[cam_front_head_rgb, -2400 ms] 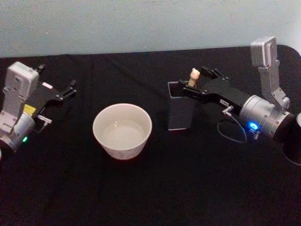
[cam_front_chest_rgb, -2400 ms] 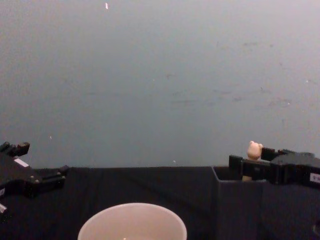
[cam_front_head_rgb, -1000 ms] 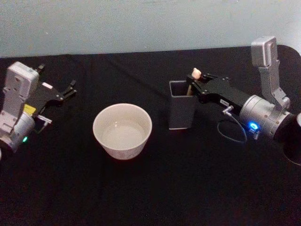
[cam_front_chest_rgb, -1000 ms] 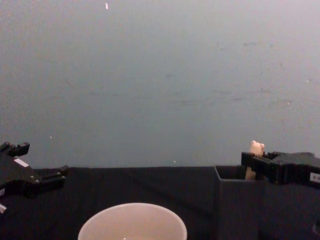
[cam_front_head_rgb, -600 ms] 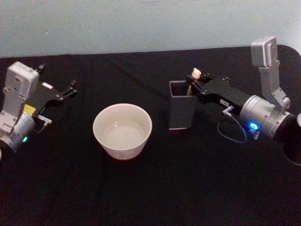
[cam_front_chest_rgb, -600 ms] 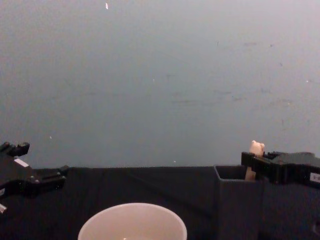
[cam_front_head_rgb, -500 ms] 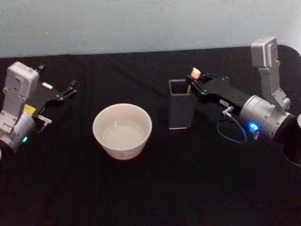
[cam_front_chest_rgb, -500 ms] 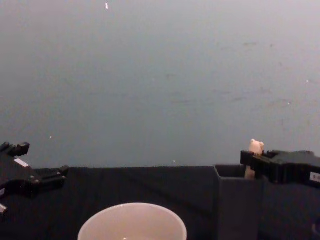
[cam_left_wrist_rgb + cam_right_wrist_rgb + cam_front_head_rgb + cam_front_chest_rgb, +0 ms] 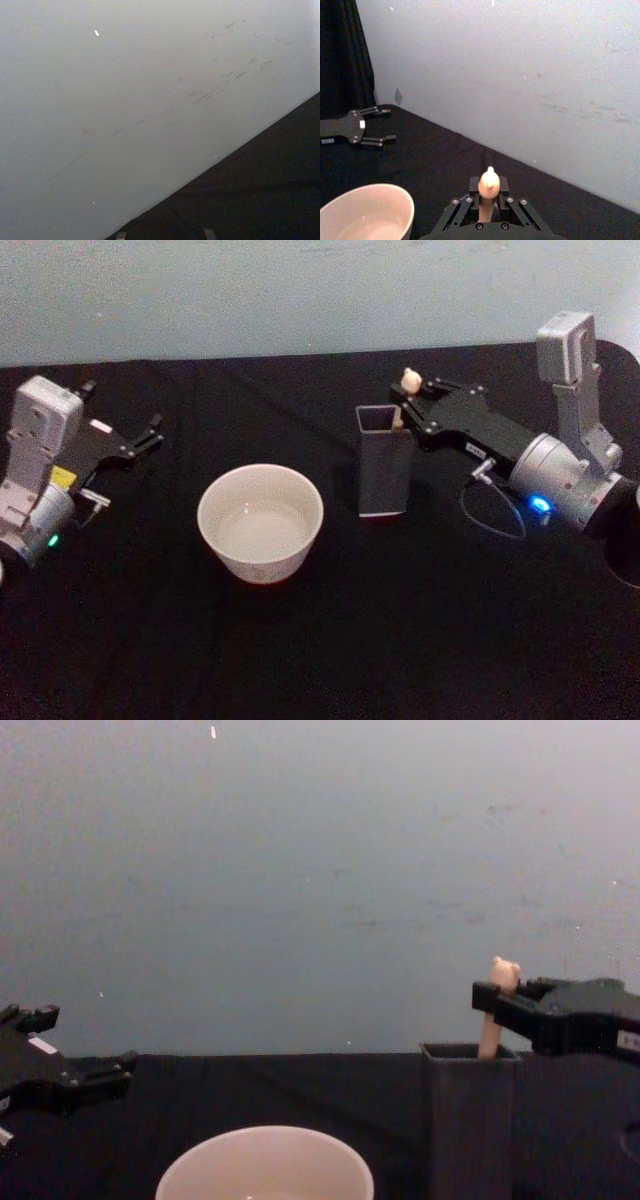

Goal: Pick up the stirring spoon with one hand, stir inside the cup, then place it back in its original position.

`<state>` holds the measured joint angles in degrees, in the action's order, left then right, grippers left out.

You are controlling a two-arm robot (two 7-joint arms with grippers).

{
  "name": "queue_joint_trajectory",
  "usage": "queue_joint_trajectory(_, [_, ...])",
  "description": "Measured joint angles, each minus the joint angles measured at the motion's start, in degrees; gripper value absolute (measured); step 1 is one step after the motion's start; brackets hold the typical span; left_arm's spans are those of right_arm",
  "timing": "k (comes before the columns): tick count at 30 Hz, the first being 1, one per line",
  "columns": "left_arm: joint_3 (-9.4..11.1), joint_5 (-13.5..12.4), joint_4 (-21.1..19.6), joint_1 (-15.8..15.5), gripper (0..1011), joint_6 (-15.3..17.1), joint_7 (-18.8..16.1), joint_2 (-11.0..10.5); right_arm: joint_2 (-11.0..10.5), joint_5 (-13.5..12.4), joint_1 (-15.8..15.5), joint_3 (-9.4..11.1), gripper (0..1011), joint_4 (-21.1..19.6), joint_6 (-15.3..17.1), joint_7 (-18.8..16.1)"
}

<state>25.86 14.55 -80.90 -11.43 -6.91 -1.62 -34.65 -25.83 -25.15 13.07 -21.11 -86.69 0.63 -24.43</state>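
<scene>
The stirring spoon (image 9: 408,379) has its tan knobbed handle (image 9: 497,982) sticking up out of the dark grey square holder (image 9: 383,472), its original position. The shaft and bowl are hidden inside. My right gripper (image 9: 407,408) reaches in from the right, above the holder's rim, and is shut on the handle just below the knob (image 9: 489,186). The cream-white cup (image 9: 260,519) stands to the left of the holder (image 9: 468,1118), apart from it. My left gripper (image 9: 151,434) rests open at the far left of the table, away from the cup (image 9: 265,1164).
A black cloth (image 9: 400,640) covers the table, and a pale wall (image 9: 320,870) stands close behind its far edge. The right arm's silver wrist and a looped cable (image 9: 495,518) hang to the right of the holder.
My right gripper has risen a little with the spoon, so more of the tan handle stands above the holder's rim. The left arm has not moved.
</scene>
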Motion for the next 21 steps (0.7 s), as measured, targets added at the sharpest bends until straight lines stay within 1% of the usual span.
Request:
queue_joint_trajectory(7, [0.0,0.0,0.0,0.0,1001,0.0,0.0,0.0,-0.3,0.0,-0.1,1.1,201,-1.8,-0.2,-0.5])
queue_joint_trajectory(16, [0.0,0.0,0.0,0.0,1001,0.0,0.0,0.0,-0.9,-1.2,-1.0,2.6,201,-4.9,-0.4,-0.9])
queue_joint_trajectory(21, [0.0,0.0,0.0,0.0,1001,0.0,0.0,0.0,-1.4,-1.7,-1.7,3.3,201,-6.6,-1.1,-0.9])
